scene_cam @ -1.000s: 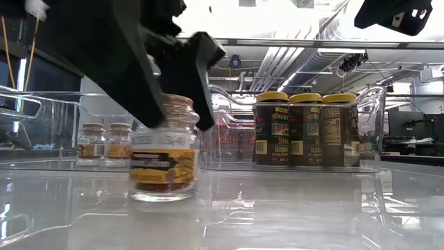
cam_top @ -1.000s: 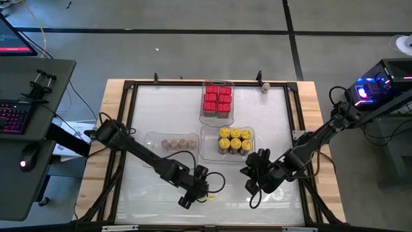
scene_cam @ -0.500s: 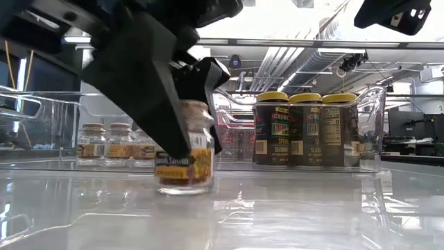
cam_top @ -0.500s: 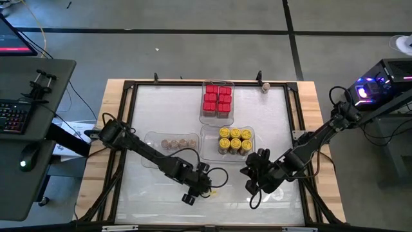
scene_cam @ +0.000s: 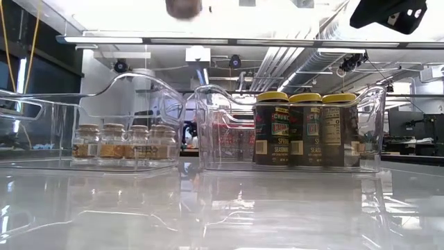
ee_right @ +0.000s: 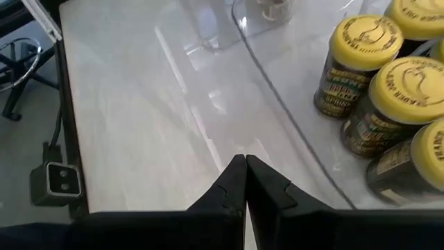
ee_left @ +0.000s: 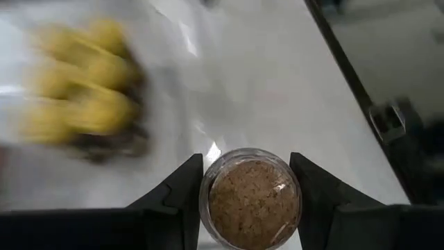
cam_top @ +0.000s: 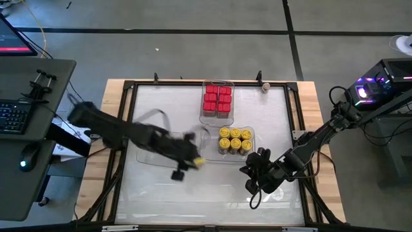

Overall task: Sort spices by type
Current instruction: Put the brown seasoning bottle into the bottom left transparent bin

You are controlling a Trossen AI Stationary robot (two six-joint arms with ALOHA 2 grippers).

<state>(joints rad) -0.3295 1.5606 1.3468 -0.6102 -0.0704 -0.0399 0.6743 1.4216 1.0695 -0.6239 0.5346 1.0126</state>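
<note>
Spices sit sorted across my tabletop (cam_top: 167,200) in three kinds. Furthest left, four tan-brown jars (scene_cam: 125,142) stand in a row inside a clear tray (scene_cam: 41,104); they are small and round, with pale lids and yellowish labels. A fifth of that kind, the held jar (ee_left: 254,198), is pinched between the two jaws of my left gripper (ee_left: 250,201), and from the wrist I look down on its speckled brown cork-like top inside a clear glass rim. From above that gripper (cam_top: 183,162) is blurred, up off the tabletop by the near right corner of the same tray; from table height only a dark blur shows at the top edge. Further right, at the back, the red boxy containers (cam_top: 217,100) fill their own tray in two columns. Nearer me, the yellow-lidded jars (cam_top: 235,140) stand packed together in a third tray, dark-bodied with printed labels. Furthest right, my right gripper (ee_right: 245,182) waits above bare tabletop just beside them, jaws pressed together on nothing.
</note>
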